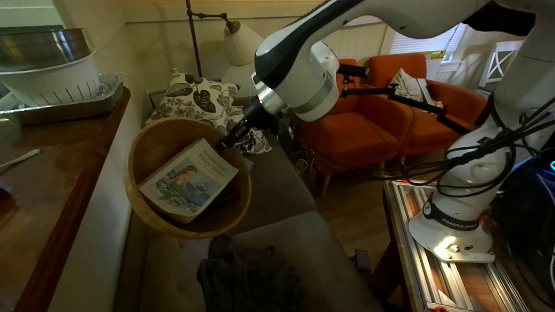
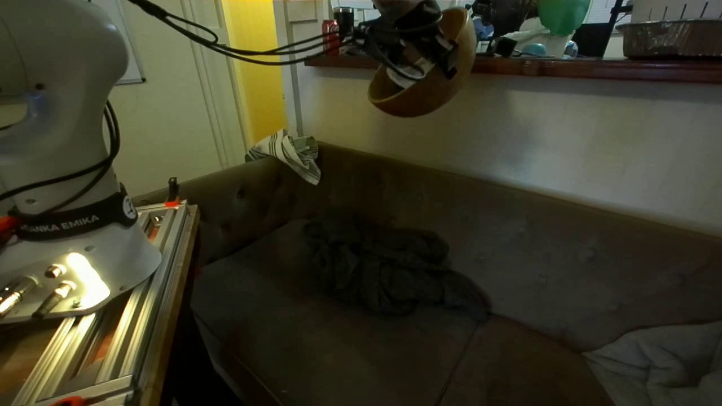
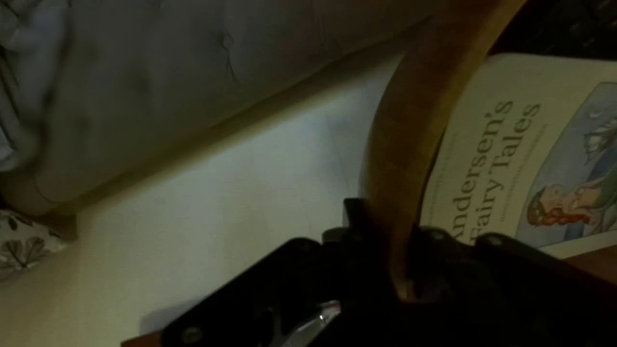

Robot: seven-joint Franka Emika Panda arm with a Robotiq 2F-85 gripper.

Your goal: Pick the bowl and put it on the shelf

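One wide, round, tan-brown wooden bowl (image 1: 167,141), tilted, hangs in the air above a grey buttoned sofa (image 1: 282,229) and near the long, flat, dark-brown wooden shelf (image 1: 86,143). The black two-fingered tool (image 3: 388,241) is closed about the bowl's thick rim — one finger outside, one inside, as the wrist view shows. Within the bowl lies a thick cream-coloured paperback book (image 1: 190,182), titled Andersen's Fairy Tales, its illustrated cover uppermost. The shelf carries a shallow silver foil tray (image 1: 99,102), in which stands a white ribbed container (image 1: 60,84) with a shiny metal vessel (image 1: 47,47) at its top. A crumpled dark cloth (image 2: 383,265) lies on the sofa in both exterior views
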